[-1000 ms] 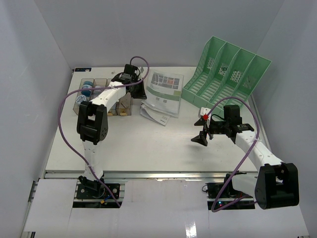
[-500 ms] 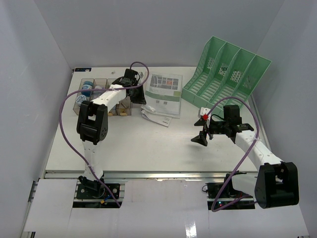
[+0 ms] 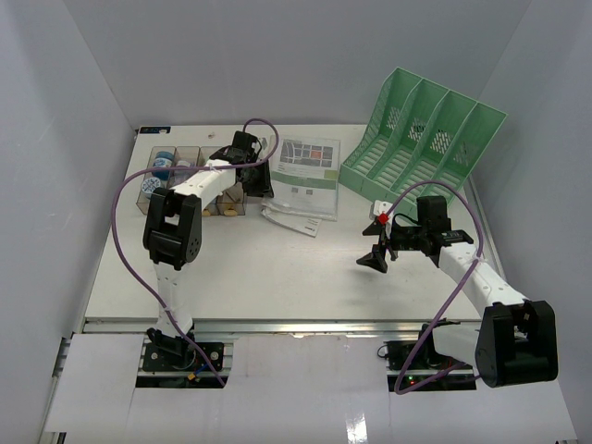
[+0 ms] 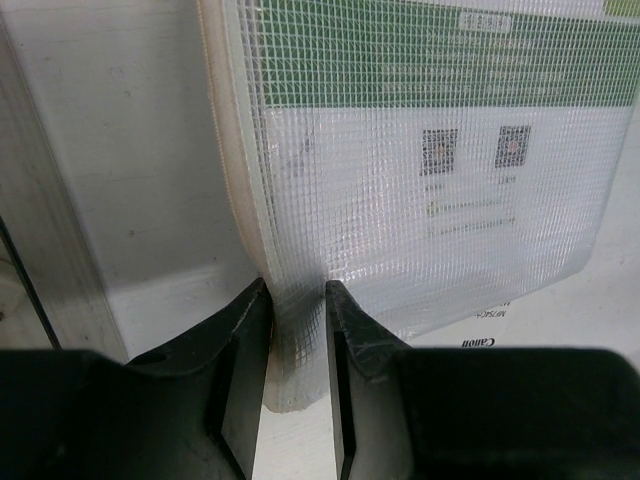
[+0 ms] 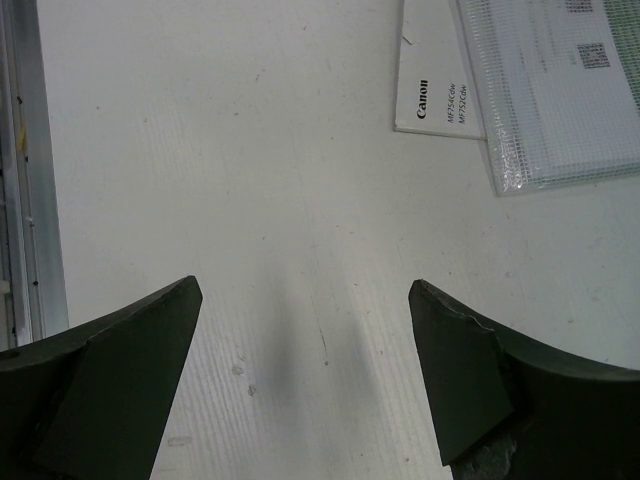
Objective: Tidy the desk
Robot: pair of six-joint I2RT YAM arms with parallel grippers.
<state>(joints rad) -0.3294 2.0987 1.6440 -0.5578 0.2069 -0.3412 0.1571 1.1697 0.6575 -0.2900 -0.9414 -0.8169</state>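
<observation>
White desk [image 3: 277, 277], long axis L-R

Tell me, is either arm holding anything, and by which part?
The left end effector straddles the mesh document pouch at its near corner; whether it grips cannot be told. Right end effector: open, empty.

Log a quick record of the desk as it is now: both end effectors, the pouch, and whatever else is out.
left end effector: fingers either side of pouch corner; grip unclear
right end effector: open, empty, above bare desk
pouch: clear mesh, papers inside, partly over a booklet
rack: green, four slots, far right
tray: far left, beside left arm
</observation>
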